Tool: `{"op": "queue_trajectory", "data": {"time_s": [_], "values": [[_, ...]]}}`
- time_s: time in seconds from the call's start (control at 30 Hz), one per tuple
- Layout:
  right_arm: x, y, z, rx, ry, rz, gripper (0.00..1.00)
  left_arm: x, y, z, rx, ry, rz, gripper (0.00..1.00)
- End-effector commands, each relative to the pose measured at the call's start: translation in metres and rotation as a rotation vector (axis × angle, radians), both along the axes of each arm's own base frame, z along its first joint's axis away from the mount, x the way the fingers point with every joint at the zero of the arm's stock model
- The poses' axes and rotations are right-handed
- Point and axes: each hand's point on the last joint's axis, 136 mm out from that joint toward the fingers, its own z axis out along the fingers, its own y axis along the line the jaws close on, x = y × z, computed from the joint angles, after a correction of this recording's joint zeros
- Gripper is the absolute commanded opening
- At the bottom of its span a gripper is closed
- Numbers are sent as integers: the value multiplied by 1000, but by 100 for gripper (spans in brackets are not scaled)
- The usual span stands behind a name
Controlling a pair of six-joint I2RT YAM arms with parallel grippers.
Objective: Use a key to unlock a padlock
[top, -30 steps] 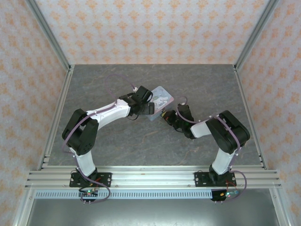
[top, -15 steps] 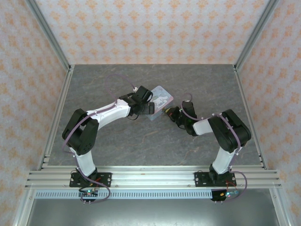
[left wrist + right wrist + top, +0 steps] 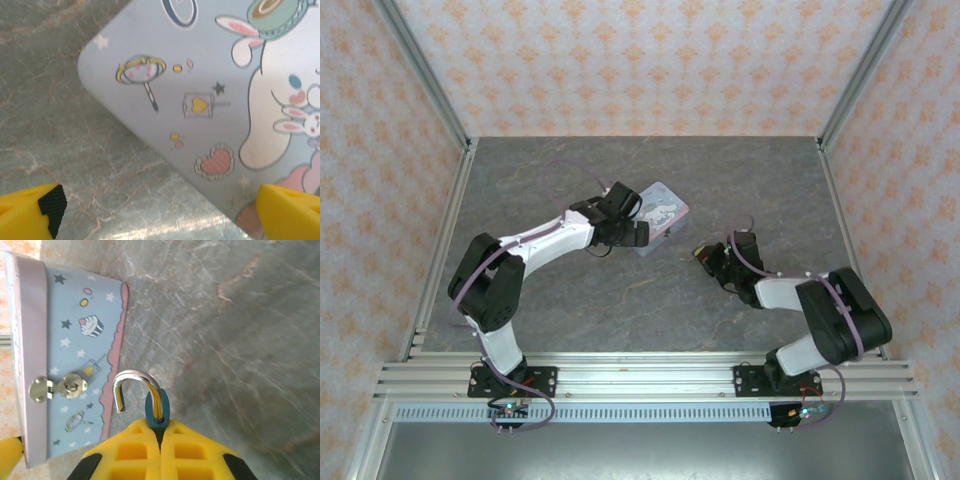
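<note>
— Teal padlock (image 3: 157, 412), shackle (image 3: 116, 395) gaping, is sitting pinched in the right pincer (image 3: 160, 435) near the box (image 3: 75, 355).
— Unlocking is looking done, then; left pincer (image 3: 160, 215) is hovering spread over the box.

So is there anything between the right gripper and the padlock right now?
Nothing visible. The right gripper is shut on the padlock, pinching its teal body. The open shackle sticks out past the fingertips, apart from the latch on the cartoon box.

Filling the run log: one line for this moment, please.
left fingers: open above box | right fingers: shut on padlock | shackle: open, off hasp
</note>
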Motion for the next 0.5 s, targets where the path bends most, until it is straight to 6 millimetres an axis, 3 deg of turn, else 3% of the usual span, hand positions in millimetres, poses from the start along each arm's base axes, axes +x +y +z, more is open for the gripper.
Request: {"op": "queue_trajectory", "data": {"time_s": [0.0, 0.23, 0.47], "values": [[-19, -21, -14, -95, 60, -30, 7, -11, 1, 28, -36, 5, -34, 98], [-44, -46, -14, -119, 82, -111, 35, -15, 11, 63, -161, -38, 6, 99], [-48, -61, 39, -129, -25, -168, 69, -18, 57, 97, -174, -139, 101, 100]]}}
